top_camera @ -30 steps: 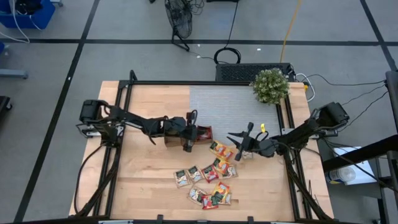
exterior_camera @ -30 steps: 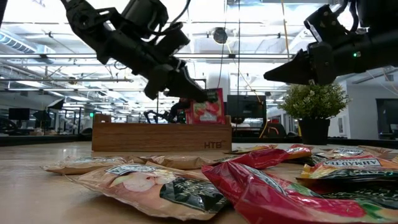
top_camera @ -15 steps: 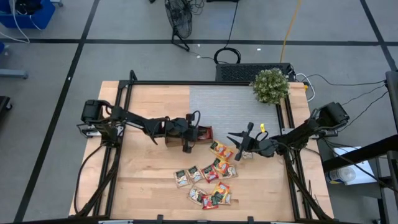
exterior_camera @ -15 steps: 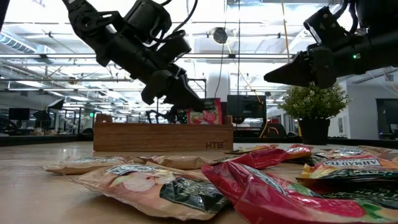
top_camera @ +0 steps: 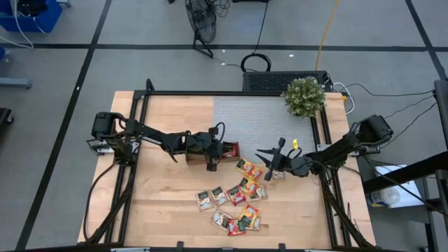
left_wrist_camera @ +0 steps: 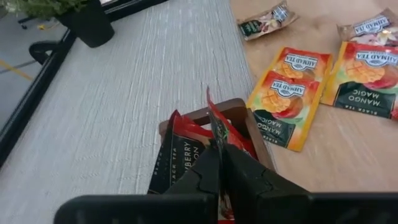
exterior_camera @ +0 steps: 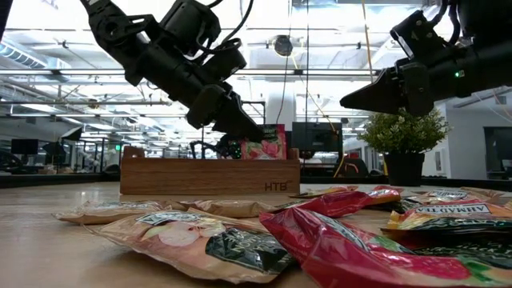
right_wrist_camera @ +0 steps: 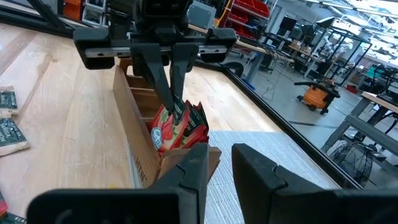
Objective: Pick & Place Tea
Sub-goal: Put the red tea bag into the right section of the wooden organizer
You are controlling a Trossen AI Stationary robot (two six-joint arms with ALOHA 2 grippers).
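Left wrist view shows you a red sachet (left_wrist_camera: 214, 127) pinched edge-up between the closed fingers of the left claw (left_wrist_camera: 221, 163), directly over the end compartment of the wooden tray (left_wrist_camera: 239, 111). Just beneath that claw, two more red sachets (left_wrist_camera: 180, 149) with dark label bands already stand on edge in that compartment. Beyond the tray from the claw, you can count five flat square packets on the wood: two orange mango ones (left_wrist_camera: 286, 93) overlapping, another orange one (left_wrist_camera: 367, 78) cut by the frame, and two pale ones (left_wrist_camera: 266, 20) farther off.

From the high view, the tray (top_camera: 190, 155) is a long brown box lying where the pale wooden desk (top_camera: 161, 189) meets a grey woven mat (top_camera: 259, 119). The loose tea (top_camera: 234, 203) is scattered between the two claws and nearer the desk's front edge, roughly a dozen glossy sachets in red, orange and green-and-white; the exact count is unclear where they overlap.

Your right claw (top_camera: 269, 164) hovers beside the nearest sachets with its fingers parted and nothing between them. A potted plant (top_camera: 304, 96) stands at the far corner.
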